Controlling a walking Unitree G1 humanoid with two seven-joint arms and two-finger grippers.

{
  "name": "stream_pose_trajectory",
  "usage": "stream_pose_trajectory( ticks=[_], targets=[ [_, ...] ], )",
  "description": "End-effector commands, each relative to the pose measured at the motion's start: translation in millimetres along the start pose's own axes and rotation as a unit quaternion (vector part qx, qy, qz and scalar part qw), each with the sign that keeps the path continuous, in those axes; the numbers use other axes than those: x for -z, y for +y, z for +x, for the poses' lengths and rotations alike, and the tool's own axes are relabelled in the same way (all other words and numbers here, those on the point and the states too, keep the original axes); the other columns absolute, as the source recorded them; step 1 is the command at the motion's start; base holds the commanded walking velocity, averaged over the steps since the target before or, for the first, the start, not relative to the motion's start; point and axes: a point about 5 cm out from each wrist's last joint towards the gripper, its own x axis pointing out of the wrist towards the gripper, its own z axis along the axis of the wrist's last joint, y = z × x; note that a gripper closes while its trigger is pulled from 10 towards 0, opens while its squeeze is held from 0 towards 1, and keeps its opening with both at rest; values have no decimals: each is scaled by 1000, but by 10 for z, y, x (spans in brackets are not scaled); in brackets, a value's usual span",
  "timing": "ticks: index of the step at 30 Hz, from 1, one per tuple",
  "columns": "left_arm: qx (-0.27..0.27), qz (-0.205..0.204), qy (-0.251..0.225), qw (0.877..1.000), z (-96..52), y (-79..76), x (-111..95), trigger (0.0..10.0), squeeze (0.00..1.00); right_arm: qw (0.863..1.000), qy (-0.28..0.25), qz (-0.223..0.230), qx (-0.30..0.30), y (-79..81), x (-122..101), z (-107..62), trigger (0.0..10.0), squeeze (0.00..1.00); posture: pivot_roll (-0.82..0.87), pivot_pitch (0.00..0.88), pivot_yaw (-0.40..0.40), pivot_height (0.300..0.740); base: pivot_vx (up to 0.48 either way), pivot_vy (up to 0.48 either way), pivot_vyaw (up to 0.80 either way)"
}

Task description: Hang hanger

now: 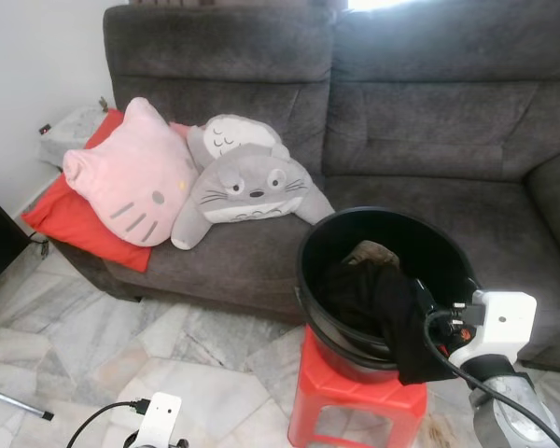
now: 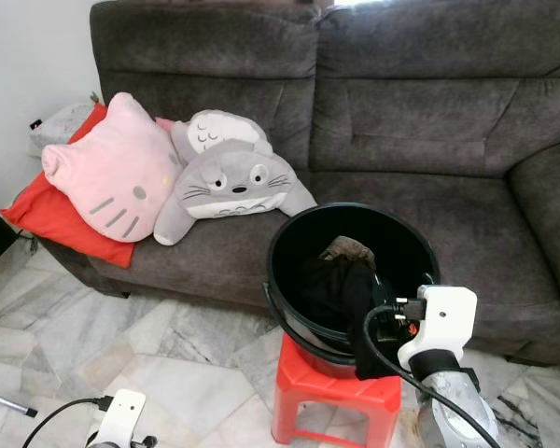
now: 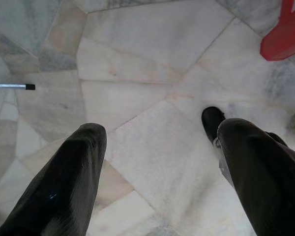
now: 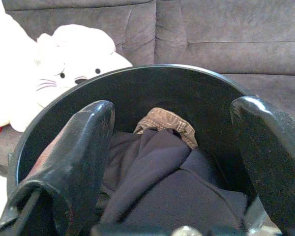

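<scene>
A black bucket (image 1: 355,217) stands on a red plastic stool (image 1: 355,397) in front of the sofa. Dark clothing (image 1: 369,294) lies heaped inside it, one part draped over the near rim, with a brown garment (image 4: 167,123) behind it. My right gripper (image 4: 173,104) hovers at the bucket's near right rim, pointing into it, open and with nothing between its fingers; its white wrist (image 1: 499,322) sits just outside the rim. Low on the left, my left gripper (image 3: 155,130) hangs open over bare marble floor.
A grey sofa (image 1: 420,121) fills the back, carrying a pink cat cushion (image 1: 131,177), a grey plush (image 1: 247,187) and a red cushion (image 1: 65,219). A thin metal rod (image 1: 14,403) lies on the marble floor (image 1: 196,364) at the left.
</scene>
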Motion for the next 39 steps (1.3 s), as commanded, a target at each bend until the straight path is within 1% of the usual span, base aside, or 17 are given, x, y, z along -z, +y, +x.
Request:
stream_pose_trajectory(
  ticks=[1,12,20,27,29,31,32,33,35,38,39],
  targets=[
    [-4,15,1,1000,-2,38,9,10000,0,1000,2,5,4,-1,21,-2,10000,0,-299,0,77,740,0,-285,0],
    [-6,9,-1,1000,-1,39,0,10000,0,1000,0,8,6,9,25,1,10000,0,-292,0,73,740,0,-289,0],
    [-11,1,2,1000,-2,46,10,10000,0,1000,2,8,1,19,29,29,10000,0,-281,0,66,740,0,0,0],
    [-11,1,2,1000,-2,47,9,10000,0,1000,4,11,1,24,38,15,10000,0,-284,0,69,740,0,0,0],
    [-10,0,1,1000,-1,46,7,10000,0,1000,21,17,-10,38,100,-19,10000,0,-284,0,68,740,0,0,0],
    [-10,-1,1,1000,-1,46,6,10000,0,999,32,15,-26,58,131,-41,10000,0,-284,0,68,740,0,0,0],
    [-10,0,1,1000,-1,43,5,10000,0,999,40,13,-35,47,154,-101,10000,0,-289,0,68,740,0,0,0],
    [-10,0,1,1000,-1,43,5,10000,0,999,40,13,-35,47,154,-101,10000,0,-289,0,68,740,0,0,0],
    [-10,0,2,1000,-1,44,5,10000,0,998,43,29,-19,-16,163,-203,10000,0,-291,0,68,740,0,0,0],
    [-12,0,2,1000,-1,50,3,10000,0,998,50,39,7,-113,181,-357,10000,0,-300,0,71,740,0,0,0],
    [-12,1,2,1000,0,51,2,10000,0,998,50,41,15,-133,179,-382,10000,0,-300,0,71,740,0,0,0]
  ],
)
